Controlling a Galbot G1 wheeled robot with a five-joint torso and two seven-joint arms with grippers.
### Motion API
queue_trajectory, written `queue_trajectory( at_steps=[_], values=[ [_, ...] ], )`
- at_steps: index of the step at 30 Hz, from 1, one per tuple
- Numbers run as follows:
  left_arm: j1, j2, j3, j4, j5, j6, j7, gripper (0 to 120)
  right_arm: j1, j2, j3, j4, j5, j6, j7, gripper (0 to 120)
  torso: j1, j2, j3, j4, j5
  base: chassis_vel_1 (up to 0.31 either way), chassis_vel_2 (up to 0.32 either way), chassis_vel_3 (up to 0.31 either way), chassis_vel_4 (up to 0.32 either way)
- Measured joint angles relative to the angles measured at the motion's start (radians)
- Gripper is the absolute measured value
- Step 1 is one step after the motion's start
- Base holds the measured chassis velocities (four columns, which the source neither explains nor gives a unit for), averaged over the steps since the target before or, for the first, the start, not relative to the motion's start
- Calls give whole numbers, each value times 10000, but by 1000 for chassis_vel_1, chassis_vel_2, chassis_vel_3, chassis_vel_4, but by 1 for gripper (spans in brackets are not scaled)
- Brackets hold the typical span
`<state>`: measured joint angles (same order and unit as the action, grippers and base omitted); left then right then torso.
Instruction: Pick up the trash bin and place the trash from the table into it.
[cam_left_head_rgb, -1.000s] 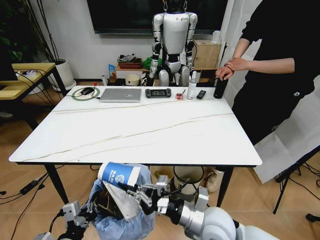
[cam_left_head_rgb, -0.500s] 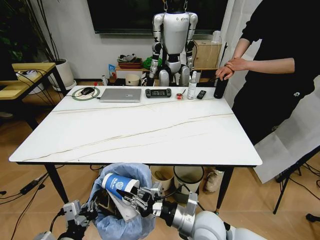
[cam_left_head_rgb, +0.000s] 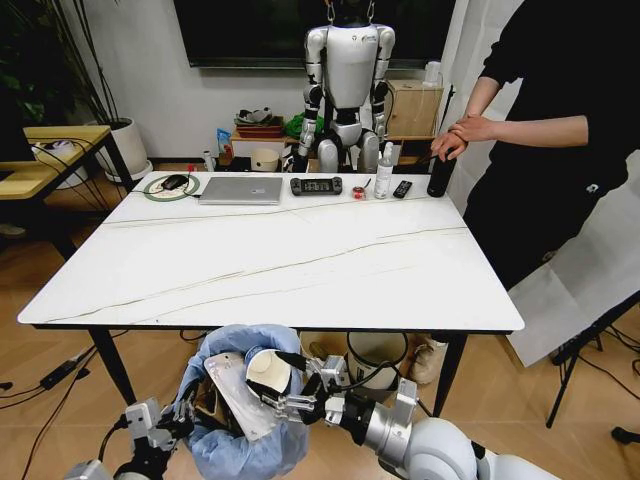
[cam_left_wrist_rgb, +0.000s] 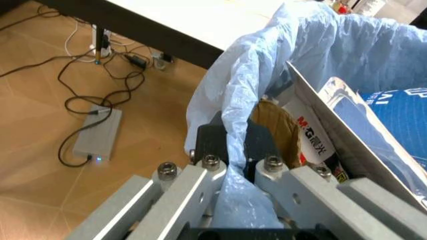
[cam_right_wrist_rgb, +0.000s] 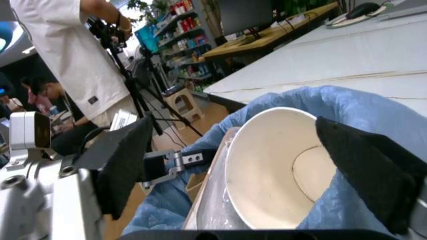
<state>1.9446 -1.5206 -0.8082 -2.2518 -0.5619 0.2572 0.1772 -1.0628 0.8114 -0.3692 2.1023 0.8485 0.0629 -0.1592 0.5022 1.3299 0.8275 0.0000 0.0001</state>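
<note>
Blue cup (cam_left_head_rgb: 268, 371) mouth-up in blue-lined bin (cam_left_head_rgb: 240, 440); right fingers (cam_right_wrist_rgb: 127, 160) apart, left fingers (cam_left_wrist_rgb: 230, 145) pinching rim

The trash bin (cam_left_head_rgb: 240, 420) runs off the head view's lower edge, its base unseen. The blue bag hides most of the cardboard box (cam_left_wrist_rgb: 277, 132). The left gripper (cam_left_wrist_rgb: 230, 150) pinches the bag rim, its fingertips covered by plastic.

The trash bin (cam_left_head_rgb: 240, 440) wears a crinkled light-blue liner, and inside it lie brown cardboard (cam_left_wrist_rgb: 277, 131) and a blue paper cup (cam_left_head_rgb: 268, 372) with a cream-white interior. Behind the bin, the counter (cam_left_head_rgb: 270, 262) is white with thin, marble-like veins and black legs.
</note>
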Motion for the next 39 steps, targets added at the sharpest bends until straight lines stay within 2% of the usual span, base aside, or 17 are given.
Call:
queue_trajectory(
  at_steps=[3,6,7,8,10,11,12,13,16,18,19,21,23,24,26,29,39],
  values=[
    [6,20,14,18,1,0,0,0,-184,-66,404,160,-193,90,387,100,0,0,0,2,0,0,0,0,0],
    [23,56,21,31,3,0,3,0,-427,-104,815,185,-360,408,760,100,0,0,0,2,0,0,0,0,0],
    [27,90,25,63,6,-2,10,0,-752,-126,1315,167,-486,790,892,100,0,0,0,3,1,0,0,0,0],
    [35,189,28,142,12,-14,28,0,-1479,-153,2269,59,-729,1074,835,100,0,0,1,3,0,0,0,0,0],
    [46,233,27,169,12,-19,36,0,-1799,-151,2694,9,-858,1077,795,100,0,0,0,2,4,0,0,0,0],
    [63,334,28,247,12,-45,52,0,-2573,-88,3866,-109,-1149,1076,590,100,0,0,0,0,0,0,0,0,0],
    [64,362,28,272,12,-51,61,0,-2851,-36,4258,-158,-1239,1085,462,100,0,0,0,1,-4,0,0,0,0],
    [73,458,32,351,2,-74,96,0,-3544,162,5215,-319,-1470,1185,26,100,-1,0,0,-2,3,0,0,0,0],
    [100,618,47,506,-50,-145,168,0,-4793,690,7103,-532,-1820,1488,-885,100,0,0,0,0,1,0,0,0,0],
    [103,644,50,550,-58,-177,176,0,-4984,773,7333,-543,-1903,1528,-982,100,0,0,-1,0,0,0,0,0,0],
    [112,769,49,699,-66,-314,229,0,-5806,1181,8340,-546,-2378,1694,-1261,100,0,0,-1,2,0,0,0,0,0],
    [94,957,53,838,-93,-467,252,0,-6751,1872,9293,-447,-2950,1860,-1398,100,0,1,-1,-3,-2,0,0,0,0],
    [39,1106,68,935,-110,-568,250,0,-7188,2448,9760,-429,-3155,2007,-1575,100,-1,1,-1,-1,-4,0,0,0,0],
    [39,1106,68,935,-110,-568,250,0,-7188,2448,9760,-429,-3155,2007,-1575,100,-1,1,-1,-1,-4,0,0,0,0],
    [-25,1305,107,1115,-122,-714,259,0,-7481,3348,10235,-540,-3333,2254,-1899,100,-1,1,-1,-1,-2,0,0,0,0],
    [-127,1646,133,1460,-123,-1005,208,0,-7657,4213,10665,-732,-3367,2440,-2183,100,-1,1,-1,-2,-2,0,0,0,0],
    [-380,2572,37,2033,-617,-1519,63,0,-7633,4428,10738,-835,-3318,2466,-2303,100,0,1,0,1,-1,0,0,0,0]
  ],
)
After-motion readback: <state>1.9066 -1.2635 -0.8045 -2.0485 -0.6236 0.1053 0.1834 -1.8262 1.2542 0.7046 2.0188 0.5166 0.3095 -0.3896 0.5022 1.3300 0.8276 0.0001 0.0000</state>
